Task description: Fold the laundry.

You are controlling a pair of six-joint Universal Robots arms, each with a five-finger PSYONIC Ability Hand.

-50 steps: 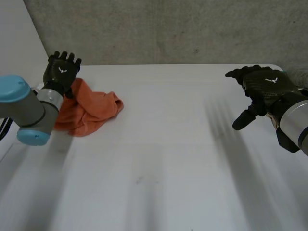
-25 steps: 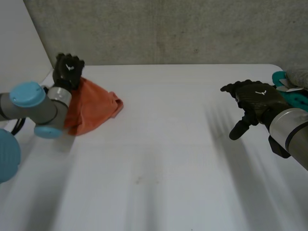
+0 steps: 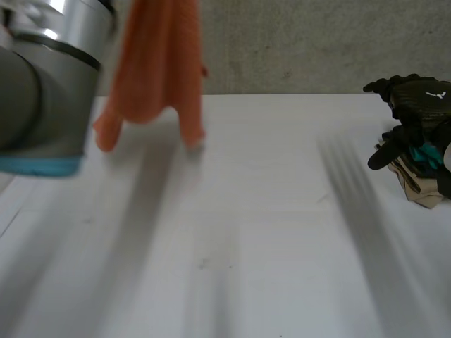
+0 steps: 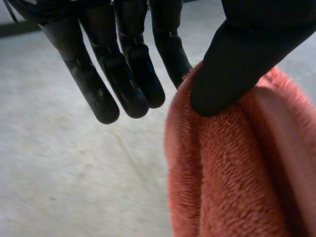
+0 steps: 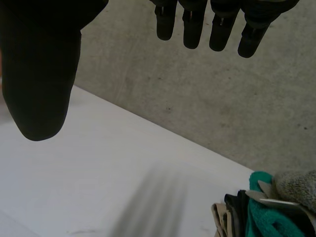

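Observation:
An orange terry cloth [image 3: 158, 63] hangs in the air over the table's far left, its lower corners dangling just above the white table [image 3: 246, 246]. In the left wrist view my left hand [image 4: 133, 74] pinches the orange cloth [image 4: 237, 173] at a bunched edge, thumb pressed onto it against a finger, the other fingers straight beside it. My left arm [image 3: 42, 77] looms close at the left. My right hand [image 3: 416, 105] hovers at the table's right edge with relaxed, spread fingers and holds nothing; its thumb [image 5: 39, 74] and fingertips stand well apart.
A pile of laundry [image 3: 419, 179] in teal, beige and grey lies at the right edge under my right hand, and is also seen as a laundry pile [image 5: 266, 212] in the right wrist view. A concrete wall [image 3: 296, 42] backs the table.
My left hand closed on the orange cloth and lifted it off the table's far left. My right hand drew back to the right, over the laundry pile.

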